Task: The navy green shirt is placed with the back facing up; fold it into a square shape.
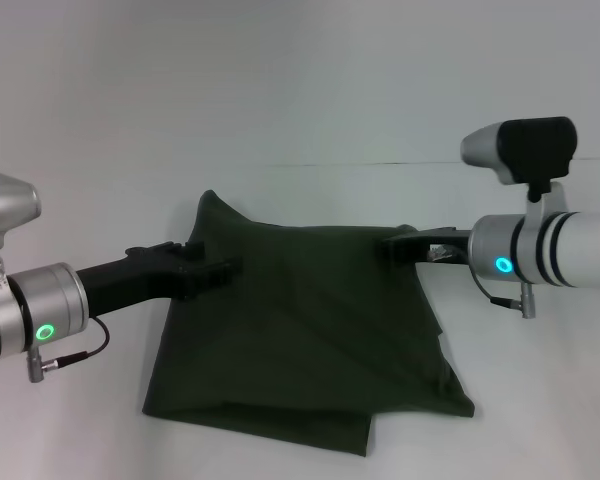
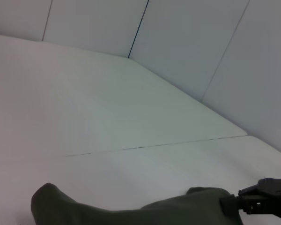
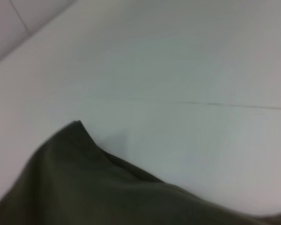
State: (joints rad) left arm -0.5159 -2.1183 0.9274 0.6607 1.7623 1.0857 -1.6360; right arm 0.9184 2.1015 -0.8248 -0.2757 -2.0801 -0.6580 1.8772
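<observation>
Both arms are in at the shirt [image 1: 310, 330] now, which lies partly folded in the middle of the white tabletop [image 1: 300, 100]. The left gripper [image 1: 225, 268] has its fingers clenched on the left edge, the right gripper [image 1: 395, 243] is pinching the far right corner, and the cloth between them is lifted, sagging toward the near hem.

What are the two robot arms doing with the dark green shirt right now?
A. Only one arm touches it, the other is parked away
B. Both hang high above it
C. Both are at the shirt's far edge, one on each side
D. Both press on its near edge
C: in the head view the left end effector and the right end effector each meet the navy green shirt at its far part, on opposite sides.
</observation>
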